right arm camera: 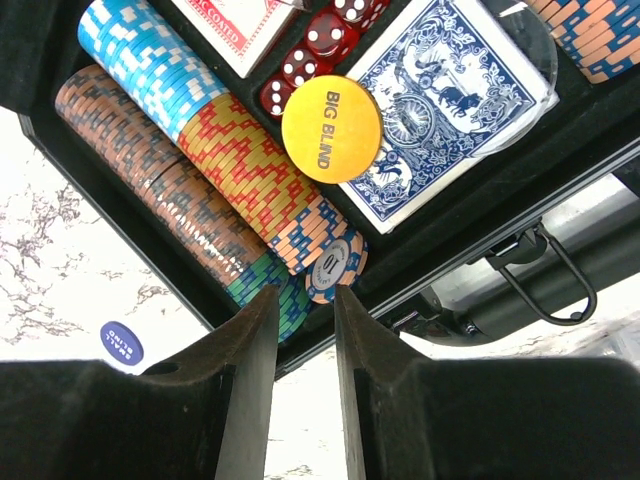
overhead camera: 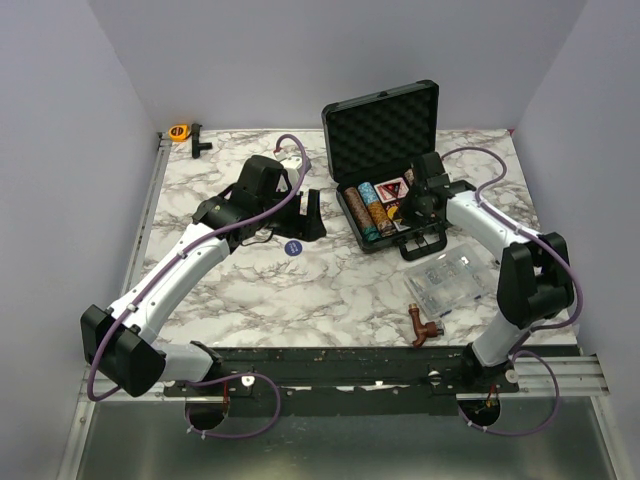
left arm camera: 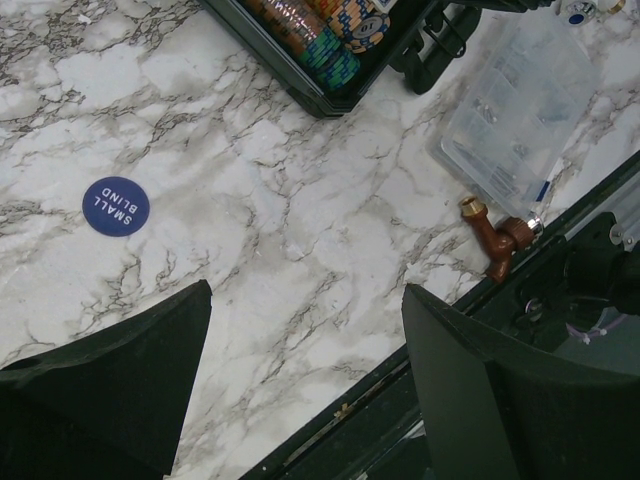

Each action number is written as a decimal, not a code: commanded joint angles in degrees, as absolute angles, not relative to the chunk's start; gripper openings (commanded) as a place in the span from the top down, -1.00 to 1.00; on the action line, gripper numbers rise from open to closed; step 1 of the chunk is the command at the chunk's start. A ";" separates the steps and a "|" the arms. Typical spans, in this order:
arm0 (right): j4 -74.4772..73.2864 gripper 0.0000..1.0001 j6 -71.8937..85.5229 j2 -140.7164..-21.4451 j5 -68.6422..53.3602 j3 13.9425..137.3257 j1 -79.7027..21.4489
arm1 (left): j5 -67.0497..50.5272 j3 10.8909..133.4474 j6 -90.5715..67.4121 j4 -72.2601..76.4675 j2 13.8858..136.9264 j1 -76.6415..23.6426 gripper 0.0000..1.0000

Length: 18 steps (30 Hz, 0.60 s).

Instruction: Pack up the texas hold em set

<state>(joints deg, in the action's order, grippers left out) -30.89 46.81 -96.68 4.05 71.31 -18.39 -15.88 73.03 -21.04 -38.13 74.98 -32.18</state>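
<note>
The black briefcase (overhead camera: 432, 101) stands open at the back right, its foam lid up. It holds rows of striped chips (right arm camera: 190, 150), a red deck (right arm camera: 235, 30), a blue deck (right arm camera: 450, 85), red dice (right arm camera: 310, 50) and a yellow "BIG BLIND" disc (right arm camera: 331, 135) lying over the dice and the blue deck. A blue "SMALL BLIND" disc (overhead camera: 292, 247) lies on the table, also in the left wrist view (left arm camera: 116, 206). My left gripper (left arm camera: 305, 300) is wide open and empty, near that disc. My right gripper (right arm camera: 303, 292) hovers over the case's front edge, jaws slightly apart and empty.
A clear plastic compartment box (overhead camera: 450, 280) and a brown pipe fitting (overhead camera: 425, 328) lie at the front right. An orange tape measure (overhead camera: 180, 131) and a small black part (overhead camera: 197, 141) sit in the back left corner. A black rail (overhead camera: 400, 365) runs along the table's front edge.
</note>
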 commanded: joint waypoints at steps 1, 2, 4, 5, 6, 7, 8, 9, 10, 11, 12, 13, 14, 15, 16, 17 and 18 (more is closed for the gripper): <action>-30.36 0.47 46.63 -97.41 3.65 69.63 -18.19 | -17.34 72.56 -21.18 -36.69 75.22 -31.82 -0.53; -30.00 0.50 46.74 -97.93 2.79 69.69 -18.17 | -17.37 72.51 -21.24 -36.74 75.19 -31.81 -0.53; -29.21 0.58 47.44 -99.15 0.57 69.63 -18.28 | -17.36 72.49 -21.27 -36.73 75.31 -31.77 -0.53; -28.40 0.59 47.84 -99.55 0.20 69.29 -18.23 | -17.22 72.48 -21.26 -36.70 75.33 -31.74 -0.53; -27.52 0.60 48.08 -99.88 -1.75 68.80 -18.28 | -17.23 72.48 -21.23 -36.73 75.32 -31.82 -0.53; -26.46 0.61 48.17 -100.14 -2.24 68.23 -18.28 | -17.17 72.57 -21.18 -36.74 75.32 -31.81 -0.53; -25.24 0.65 48.33 -100.42 -2.44 67.67 -18.28 | -17.14 72.55 -21.23 -36.74 75.32 -31.77 -0.53; -24.43 0.68 48.40 -100.89 -2.46 67.29 -18.33 | -17.26 72.56 -21.27 -36.74 75.40 -31.81 -0.53; -24.16 0.70 48.73 -101.73 -2.46 67.39 -18.28 | -17.40 72.54 -21.27 -36.66 75.41 -31.77 -0.53; -24.13 0.73 48.83 -102.46 -2.75 67.78 -18.24 | -17.62 72.53 -21.27 -36.65 75.50 -31.81 -0.54; -23.82 0.73 48.88 -102.96 -3.21 67.89 -18.23 | -17.69 72.60 -21.27 -36.65 75.58 -31.80 -0.53; -23.31 0.74 49.03 -103.34 -3.65 67.79 -18.24 | -17.67 72.59 -21.27 -36.74 75.75 -31.79 -0.53; -23.04 0.74 49.19 -103.57 -3.77 67.89 -18.29 | -17.74 72.64 -21.27 -36.95 75.90 -31.77 -0.53; -23.10 0.74 49.06 -103.62 -3.70 68.27 -18.33 | -17.67 72.73 -21.27 -37.00 76.00 -31.76 -0.53; -23.47 0.74 48.84 -103.58 -3.41 68.69 -18.29 | -17.70 72.72 -21.27 -36.99 76.03 -31.81 -0.53; -23.98 0.74 48.50 -103.31 -2.98 69.28 -18.28 | -17.74 72.74 -21.27 -36.98 76.03 -31.82 -0.53; -24.77 0.74 48.10 -102.93 -2.29 69.95 -18.29 | -17.77 72.77 -21.27 -36.98 76.03 -31.76 -0.53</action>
